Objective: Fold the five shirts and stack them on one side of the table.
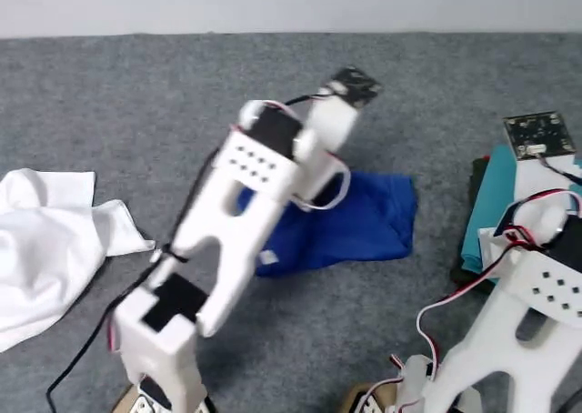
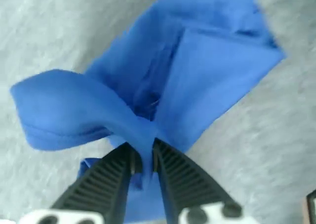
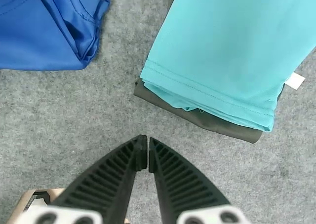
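L claw [image 2: 142,157]: jaws almost shut, pinching a bunched fold of the blue shirt [image 2: 207,71]. The rest of that shirt spreads on the desk [image 1: 136,95] under and just ahead of it. White shirt [image 1: 45,240] lies well off to this claw's left, crumpled, not folded yet. Step in hand looks like folding the blue one, approx mid-task: two stacked, blue in progress, white to go. A fifth I can't make out.

To do it well: carry the pinched edge low & straight across so the layer lands flat, edges lined up w/ the layer beneath. Lifting high would prob. drag the whole thin shirt along. Release only once the fold lies flat. The bunch at the jaws could leave a lump.

R claw [image 3: 148,152]: jaws closed, tips about touching, holding nothing, over bare desk. Just ahead of it the teal shirt [image 3: 232,51] sits folded on a dark shirt [image 3: 222,128].

Materials: blue & teal look thin, smooth, slightly shiny, w/ stitched hems. Blue is a rumpled rough rectangle, teal a neat one w/ a small white tag [image 3: 296,80] at a corner. Desk cover is grey, felt-like, prob. grippy.
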Action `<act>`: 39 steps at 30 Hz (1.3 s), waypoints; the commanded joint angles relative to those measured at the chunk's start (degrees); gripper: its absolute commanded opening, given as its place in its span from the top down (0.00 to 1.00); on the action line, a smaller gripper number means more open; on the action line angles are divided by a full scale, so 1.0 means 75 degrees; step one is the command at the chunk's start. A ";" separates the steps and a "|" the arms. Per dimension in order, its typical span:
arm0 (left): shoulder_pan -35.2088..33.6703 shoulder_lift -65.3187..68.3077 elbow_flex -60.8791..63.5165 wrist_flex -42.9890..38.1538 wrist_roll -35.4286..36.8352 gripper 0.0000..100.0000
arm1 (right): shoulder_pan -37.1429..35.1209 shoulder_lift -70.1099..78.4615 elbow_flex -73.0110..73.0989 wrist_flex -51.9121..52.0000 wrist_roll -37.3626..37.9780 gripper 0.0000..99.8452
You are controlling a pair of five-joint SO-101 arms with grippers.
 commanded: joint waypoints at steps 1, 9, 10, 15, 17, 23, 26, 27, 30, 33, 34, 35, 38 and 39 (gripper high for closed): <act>0.0469 0.0750 -0.1518 0.0105 0.0141 0.99 | -0.0064 -0.0123 -0.0035 0.0205 0.0000 0.99; 0.1032 0.3118 -0.4226 0.0129 0.0141 0.98 | -0.0053 -0.0123 -0.0035 0.0205 0.0000 0.99; 0.1078 0.3329 -0.4437 0.0129 0.0141 0.98 | -0.0053 -0.0123 -0.0035 0.0205 0.0000 0.99; 0.1231 0.4009 -0.5128 0.0141 0.0141 0.91 | -0.0053 -0.0123 -0.0035 0.0205 -0.0012 0.99; 0.1207 0.4032 -0.5175 0.0141 0.0152 0.82 | -0.0053 -0.0111 -0.0035 0.0205 -0.0012 0.99; 0.0891 0.3317 -0.5116 0.0152 0.0516 0.75 | -0.0053 -0.0111 -0.0035 0.0205 -0.0035 0.99; 0.0445 0.2895 -0.4952 0.0152 0.0516 0.77 | -0.0053 -0.0111 -0.0035 0.0205 -0.0035 0.99; 0.0258 0.2790 -0.4847 0.0152 0.0504 0.79 | -0.0053 -0.0111 -0.0035 0.0205 -0.0035 0.99; -0.0469 0.2579 -0.4249 0.0152 0.0352 0.89 | -0.0053 -0.0111 -0.0035 0.0205 -0.0035 0.99; -0.1090 0.2567 -0.3382 0.0152 -0.0399 0.99 | -0.0064 -0.0111 -0.0035 0.0205 -0.0047 0.99; -0.1219 0.2567 -0.3042 0.0152 -0.0586 0.99 | -0.0064 -0.0111 -0.0035 0.0205 -0.0059 0.99; -0.1301 0.2567 -0.2714 0.0141 -0.0692 0.98 | -0.0064 -0.0111 -0.0035 0.0205 -0.0059 0.99; -0.1313 0.2567 -0.1811 0.0129 -0.1067 0.99 | -0.0064 -0.0111 -0.0035 0.0205 -0.0059 0.99; -0.1231 0.2567 -0.1553 0.0129 -0.1160 0.99 | -0.0064 -0.0111 -0.0035 0.0205 -0.0059 0.99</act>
